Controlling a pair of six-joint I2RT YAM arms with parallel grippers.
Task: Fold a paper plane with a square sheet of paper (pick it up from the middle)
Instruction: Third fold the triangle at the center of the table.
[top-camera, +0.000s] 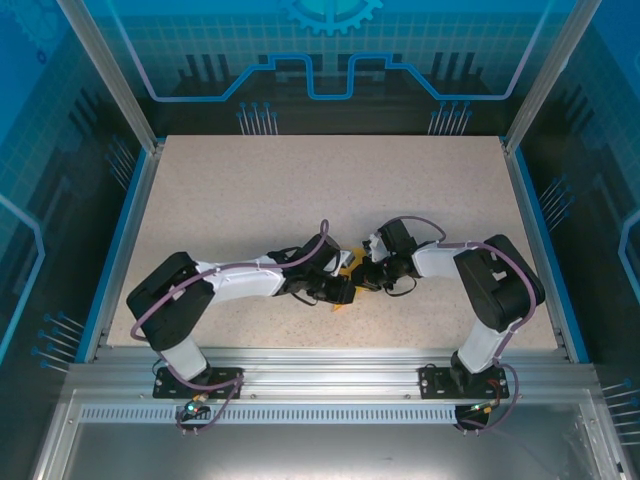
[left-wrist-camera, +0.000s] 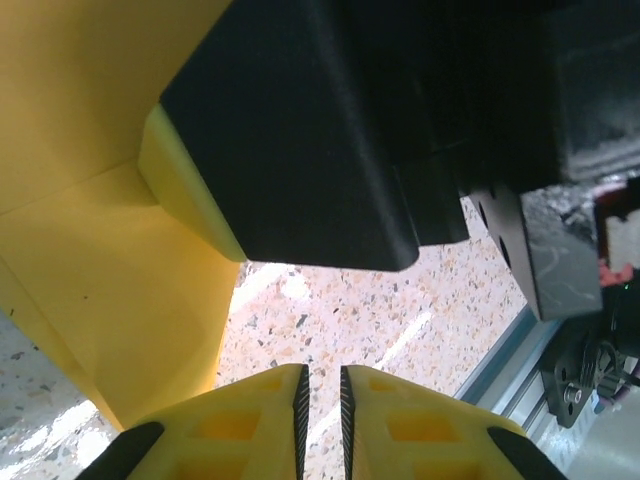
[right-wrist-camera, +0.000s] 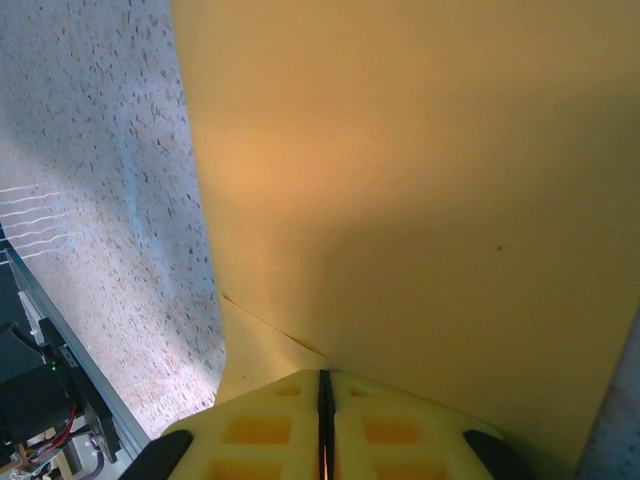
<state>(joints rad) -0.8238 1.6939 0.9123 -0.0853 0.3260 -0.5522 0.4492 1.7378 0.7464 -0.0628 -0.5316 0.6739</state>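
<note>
Our right gripper (right-wrist-camera: 325, 378) pinched tight on the creased orange-yellow square sheet of paper (right-wrist-camera: 420, 200), our left gripper (left-wrist-camera: 322, 385) just beside, jaws a narrow slit apart, empty.

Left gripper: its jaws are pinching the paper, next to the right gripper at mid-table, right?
No. The left wrist view shows the left gripper with jaws slightly apart, bare table between them, the paper beside them. It is next to the right gripper at mid-table.

We see a robotics lab cell: a left arm (top-camera: 240, 280) and a right arm (top-camera: 490, 285) bolted to an aluminium rail (top-camera: 330, 365) edging a speckled tabletop (top-camera: 300, 190), enclosed by blue printed panels (top-camera: 200, 50) with gear graphics.
</note>
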